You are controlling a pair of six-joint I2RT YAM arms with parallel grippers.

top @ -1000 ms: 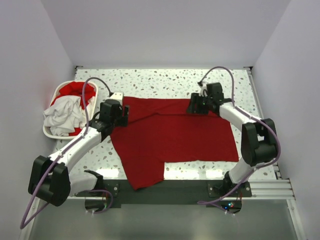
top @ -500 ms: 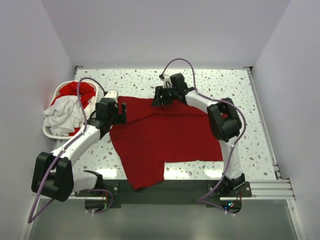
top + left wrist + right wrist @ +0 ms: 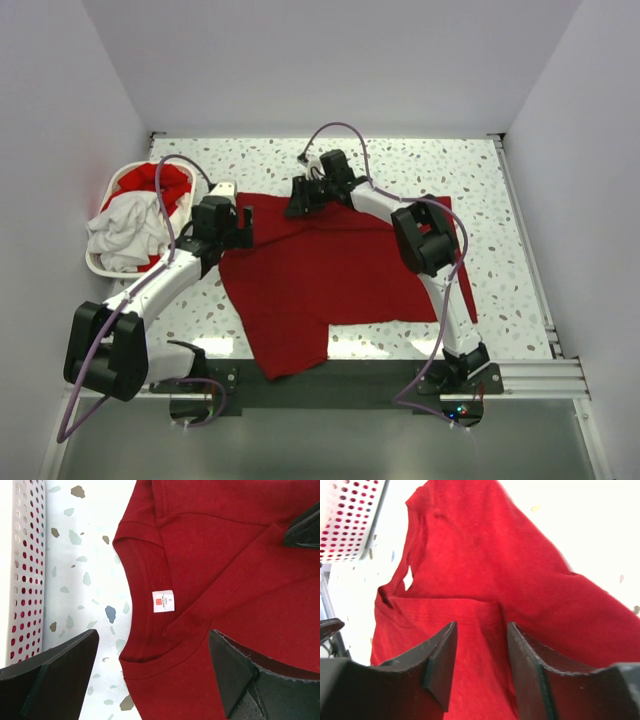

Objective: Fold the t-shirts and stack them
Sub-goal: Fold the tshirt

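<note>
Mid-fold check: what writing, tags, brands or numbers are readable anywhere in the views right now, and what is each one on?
White neck label, inside the collar of the red t-shirt: a small red mark and a line of tiny dark print, too small to read.
Laundry basket: no lettering visible.
No other text shows in any view.

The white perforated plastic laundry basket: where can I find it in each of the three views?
Top external: the white perforated plastic laundry basket sits far left, holding clothes.
Left wrist: its holed wall runs down the left edge.
Right wrist: its wall fills the top left corner.
Shared landmark: the deep red cloth t-shirt, beside it in all views.
</note>
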